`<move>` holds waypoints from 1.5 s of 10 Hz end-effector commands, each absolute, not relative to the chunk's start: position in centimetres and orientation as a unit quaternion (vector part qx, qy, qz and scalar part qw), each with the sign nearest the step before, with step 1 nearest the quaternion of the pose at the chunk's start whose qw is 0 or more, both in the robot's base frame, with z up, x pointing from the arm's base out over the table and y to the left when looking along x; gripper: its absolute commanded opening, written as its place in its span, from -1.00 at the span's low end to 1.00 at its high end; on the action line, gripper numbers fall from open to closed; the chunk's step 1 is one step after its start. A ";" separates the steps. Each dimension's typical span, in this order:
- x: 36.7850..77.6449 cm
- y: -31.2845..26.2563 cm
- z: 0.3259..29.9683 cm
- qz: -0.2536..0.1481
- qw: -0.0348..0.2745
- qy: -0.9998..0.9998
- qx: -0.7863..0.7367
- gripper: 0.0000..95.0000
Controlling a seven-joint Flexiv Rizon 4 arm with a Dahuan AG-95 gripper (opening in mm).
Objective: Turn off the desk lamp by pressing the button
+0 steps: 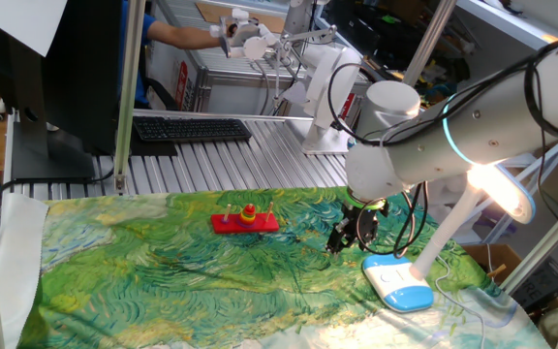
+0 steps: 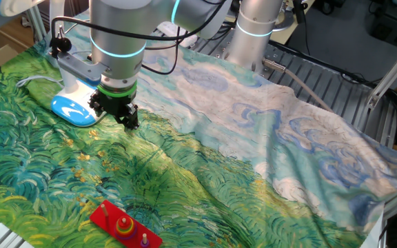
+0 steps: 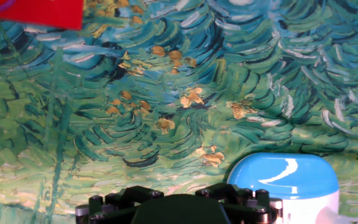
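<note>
Our gripper (image 1: 342, 239) points straight down over the painted cloth (image 2: 253, 138), and its fingers stand apart. Just beside us sits the desk lamp (image 1: 396, 281), its blue-rimmed base near our fingers and its lit head above. We cannot make out the button, perhaps for glare. Well apart lies a red toy board (image 1: 245, 221).

White arm bent over, gripper (image 2: 125, 115) pointing straight down.

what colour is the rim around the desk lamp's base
Light blue, around a white top plate on the desk lamp; clearest in the hand view.
</note>
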State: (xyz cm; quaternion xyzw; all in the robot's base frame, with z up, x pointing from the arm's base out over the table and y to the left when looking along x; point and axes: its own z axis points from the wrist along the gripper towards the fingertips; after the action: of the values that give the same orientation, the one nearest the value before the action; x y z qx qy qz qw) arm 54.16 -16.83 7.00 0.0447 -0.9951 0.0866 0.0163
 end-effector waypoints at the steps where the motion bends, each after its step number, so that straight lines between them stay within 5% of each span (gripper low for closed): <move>1: 54.3 -16.7 7.0 0.086 0.020 -0.995 0.042 0.60; 10: 54.3 -16.7 7.0 0.043 0.015 -0.999 0.019 0.60; 15: 54.3 -16.7 6.9 0.077 -0.009 -0.996 0.035 0.60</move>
State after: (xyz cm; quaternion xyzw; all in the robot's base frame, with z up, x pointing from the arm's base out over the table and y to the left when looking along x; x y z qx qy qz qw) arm 54.59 -16.72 6.68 0.0353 -0.9968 0.0711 -0.0056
